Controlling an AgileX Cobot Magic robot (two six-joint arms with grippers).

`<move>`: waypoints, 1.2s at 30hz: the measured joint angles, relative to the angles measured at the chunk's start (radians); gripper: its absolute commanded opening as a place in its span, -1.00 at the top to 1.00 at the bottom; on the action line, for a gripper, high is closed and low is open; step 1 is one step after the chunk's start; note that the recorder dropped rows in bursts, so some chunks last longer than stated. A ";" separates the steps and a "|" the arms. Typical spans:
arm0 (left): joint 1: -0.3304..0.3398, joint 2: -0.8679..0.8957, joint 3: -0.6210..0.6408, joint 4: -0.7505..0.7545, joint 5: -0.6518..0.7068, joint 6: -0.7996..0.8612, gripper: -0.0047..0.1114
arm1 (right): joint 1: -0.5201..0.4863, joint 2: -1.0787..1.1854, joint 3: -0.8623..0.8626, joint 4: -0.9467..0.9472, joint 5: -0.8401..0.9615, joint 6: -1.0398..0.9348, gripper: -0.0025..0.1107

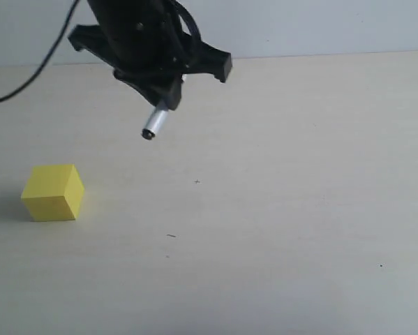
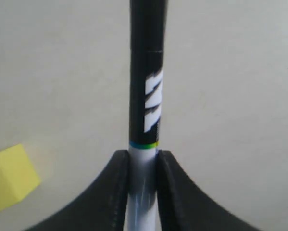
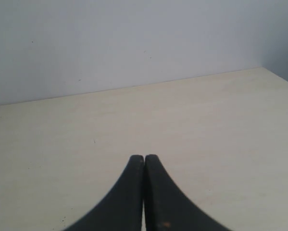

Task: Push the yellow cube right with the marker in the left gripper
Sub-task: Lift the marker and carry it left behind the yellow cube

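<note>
Sitting at lower left of your exterior view: yellow cube, on the worktop, nothing touching it. Upper middle: marker, aloft, well apart from the cube, clenched in your left gripper. Push judged not begun; approach, contact and rightward shove all left. Right gripper: pinched closed, empty.

I see a pale, matte table with a few tiny dark specks — the cube rests flat on it, at the left of the exterior view.
</note>
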State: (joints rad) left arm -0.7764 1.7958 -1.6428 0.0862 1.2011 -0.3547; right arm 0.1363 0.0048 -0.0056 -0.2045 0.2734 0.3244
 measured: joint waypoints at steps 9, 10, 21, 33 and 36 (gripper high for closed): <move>0.160 -0.331 0.241 0.069 0.014 0.060 0.92 | 0.000 0.000 0.000 0.000 0.000 0.000 0.96; 0.190 -0.370 0.268 0.072 0.016 0.075 0.92 | 0.000 0.000 0.000 0.000 0.000 0.000 0.96; 0.639 -0.618 0.457 0.086 0.024 0.295 0.92 | 0.000 0.000 0.000 0.000 0.000 0.000 0.96; 0.690 -0.549 0.553 0.097 0.010 0.670 0.92 | 0.000 0.000 0.000 0.000 0.000 0.000 0.96; 0.690 -0.514 0.599 0.128 -0.067 0.874 0.92 | 0.000 0.000 0.000 0.000 0.000 0.000 0.96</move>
State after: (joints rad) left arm -0.0862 1.2819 -1.0439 0.2145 1.1337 0.5192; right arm 0.1363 0.0048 -0.0056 -0.2045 0.2734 0.3244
